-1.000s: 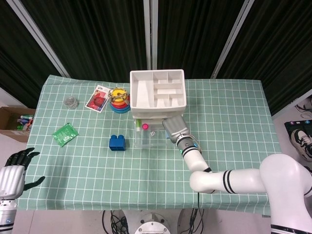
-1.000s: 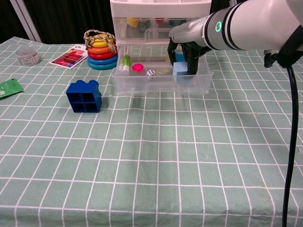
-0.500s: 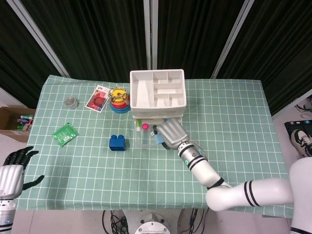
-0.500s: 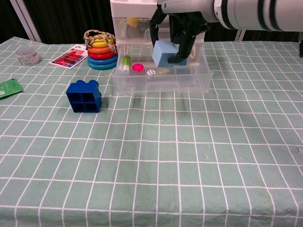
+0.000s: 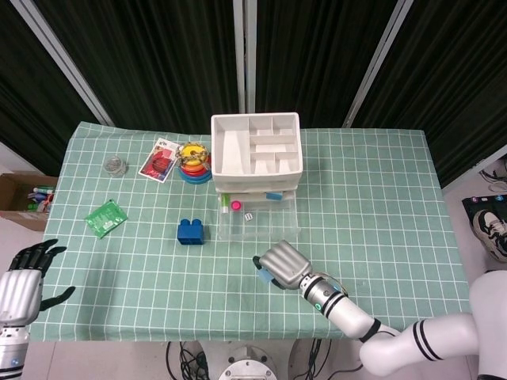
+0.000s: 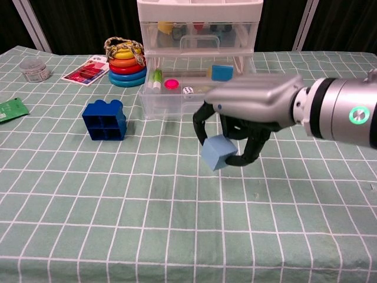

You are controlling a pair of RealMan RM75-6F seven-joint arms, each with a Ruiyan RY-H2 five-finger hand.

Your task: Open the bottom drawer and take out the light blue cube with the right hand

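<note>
In the centre of the chest view, the right hand (image 6: 235, 127) grips the light blue cube (image 6: 218, 152) above the table (image 6: 177, 224), in front of the open bottom drawer (image 6: 200, 100); no writing is readable.

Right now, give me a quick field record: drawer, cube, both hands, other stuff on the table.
drawer: bottom drawer pulled open; pink disc, die and a darker blue block inside
cube: light blue cube out of the drawer, held above the cloth in front of it
right hand: right hand grips the cube from above
left hand: left hand off the table's left edge, fingers apart, holding nothing
other: blue brick, ring stack, jar, card, green packet
</note>
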